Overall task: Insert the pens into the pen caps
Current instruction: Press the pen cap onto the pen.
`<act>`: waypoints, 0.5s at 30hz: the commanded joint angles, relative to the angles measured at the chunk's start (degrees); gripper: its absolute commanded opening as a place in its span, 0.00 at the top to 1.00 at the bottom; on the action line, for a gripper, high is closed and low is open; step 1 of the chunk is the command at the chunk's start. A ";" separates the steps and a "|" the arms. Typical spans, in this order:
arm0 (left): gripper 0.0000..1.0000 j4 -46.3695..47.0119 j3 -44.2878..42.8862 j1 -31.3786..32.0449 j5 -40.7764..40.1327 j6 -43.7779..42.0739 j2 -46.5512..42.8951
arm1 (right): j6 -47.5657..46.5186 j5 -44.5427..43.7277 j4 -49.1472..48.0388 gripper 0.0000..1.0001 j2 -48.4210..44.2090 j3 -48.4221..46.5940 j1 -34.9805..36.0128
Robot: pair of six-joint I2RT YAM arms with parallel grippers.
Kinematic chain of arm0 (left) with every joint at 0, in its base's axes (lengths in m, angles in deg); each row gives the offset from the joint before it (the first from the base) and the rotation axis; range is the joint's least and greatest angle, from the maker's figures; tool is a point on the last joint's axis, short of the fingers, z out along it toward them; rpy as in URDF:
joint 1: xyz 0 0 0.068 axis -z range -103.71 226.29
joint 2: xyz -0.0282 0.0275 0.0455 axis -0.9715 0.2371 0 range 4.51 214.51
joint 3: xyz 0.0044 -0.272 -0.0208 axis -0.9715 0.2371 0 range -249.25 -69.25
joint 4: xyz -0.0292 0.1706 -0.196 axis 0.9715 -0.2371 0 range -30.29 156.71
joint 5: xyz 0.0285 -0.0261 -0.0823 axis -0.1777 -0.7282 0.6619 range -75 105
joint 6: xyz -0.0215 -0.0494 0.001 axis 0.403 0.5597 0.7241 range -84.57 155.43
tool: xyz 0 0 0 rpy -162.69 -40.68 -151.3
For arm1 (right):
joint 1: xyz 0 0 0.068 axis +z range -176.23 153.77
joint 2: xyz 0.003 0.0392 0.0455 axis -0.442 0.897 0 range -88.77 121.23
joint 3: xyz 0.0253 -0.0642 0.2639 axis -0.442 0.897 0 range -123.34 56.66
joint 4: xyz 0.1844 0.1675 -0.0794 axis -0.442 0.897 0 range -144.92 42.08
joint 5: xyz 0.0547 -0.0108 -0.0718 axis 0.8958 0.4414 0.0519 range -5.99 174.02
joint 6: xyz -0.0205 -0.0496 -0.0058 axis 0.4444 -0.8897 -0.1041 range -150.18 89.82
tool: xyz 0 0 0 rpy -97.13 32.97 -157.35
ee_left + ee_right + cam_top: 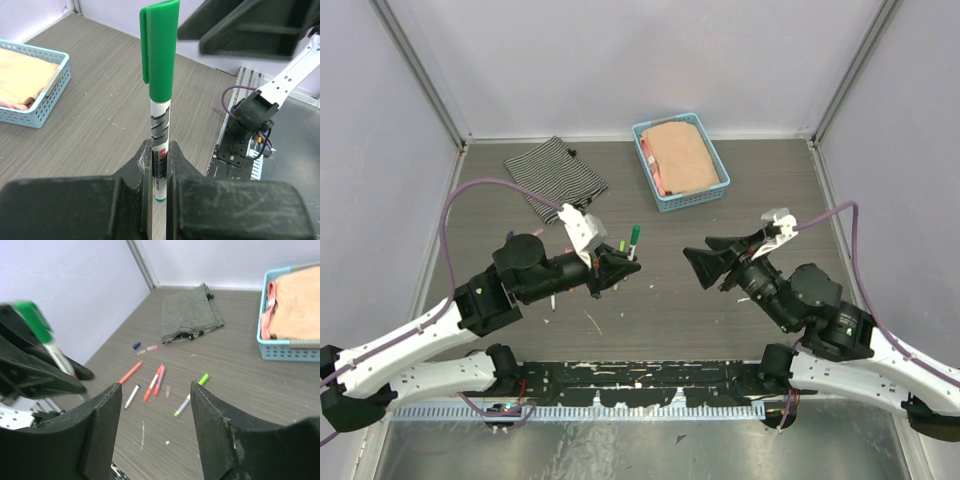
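My left gripper (620, 263) is shut on a white pen (160, 135) with a green pen cap (160, 45) on its upper end, and it holds the pen upright above the table. My right gripper (705, 264) faces it from the right, apart from the pen, with its jaws open and nothing between them (156, 390). On the table beyond lie an orange pen (131, 372), a white pen with a blue end (132, 396), an orange-red pen (154, 382), a pink pen (160, 381) and a white pen with a light green cap (190, 395). A dark blue cap (136, 345) and a pink cap (151, 347) lie loose.
A striped cloth (556, 176) lies at the back left. A light blue basket (650, 187) with folded tan fabric stands at the back centre. Grey walls close off the back and both sides. The arm bases sit along the near edge.
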 commanded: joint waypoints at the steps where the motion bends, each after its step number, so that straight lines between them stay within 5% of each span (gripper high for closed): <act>1: 1.00 -1.59 -1.02 0.01 -2.22 0.49 1.55 | -1.72 1.12 -7.97 0.36 1.82 -6.66 0.16; 15: 1.00 -2.52 -2.93 -0.04 -0.74 1.29 4.92 | 0.12 8.02 -11.40 0.37 15.06 -15.66 0.12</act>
